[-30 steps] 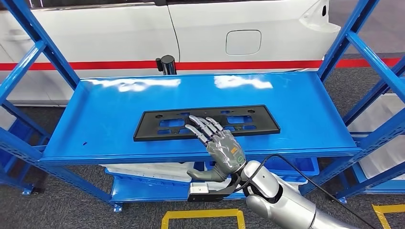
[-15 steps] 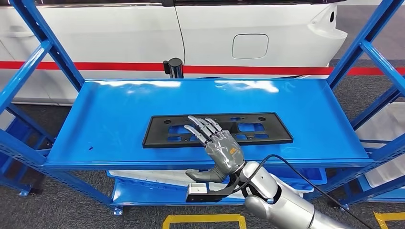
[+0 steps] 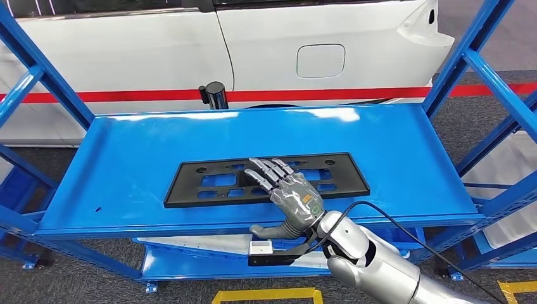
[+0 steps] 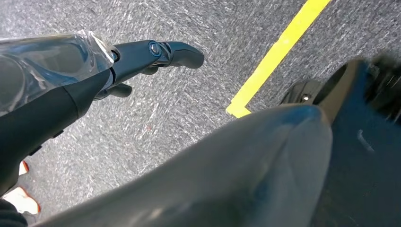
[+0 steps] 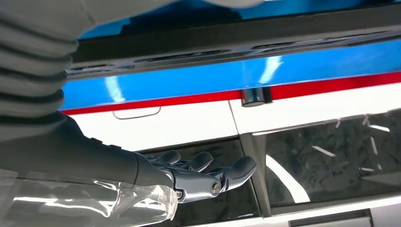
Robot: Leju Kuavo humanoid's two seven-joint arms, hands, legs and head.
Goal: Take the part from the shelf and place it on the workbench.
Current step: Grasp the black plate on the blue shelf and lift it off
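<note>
A flat black plate part (image 3: 187, 187) with several cut-outs lies lengthwise on the blue shelf (image 3: 405, 158), near its front edge. My right hand (image 3: 292, 197) reaches over that edge. Its fingers (image 3: 269, 172) are stretched out and apart over the middle of the part, while the thumb (image 3: 266, 230) hangs below the shelf's front lip. Nothing is gripped. In the right wrist view the same hand (image 5: 189, 177) shows with spread fingers. My left hand (image 4: 151, 54) hangs over the grey floor with its fingers loose and nothing in them.
A white car (image 3: 285, 50) behind a red barrier belt stands right behind the shelf, with a black post (image 3: 213, 95) at the back edge. Blue uprights (image 3: 456, 57) frame both sides. A lower shelf (image 3: 190, 263) sits beneath. Yellow tape (image 3: 266, 294) marks the floor.
The whole picture has shifted, so the camera moved. My right hand stays over the part's near edge with its fingers spread, sitting slightly lower.
</note>
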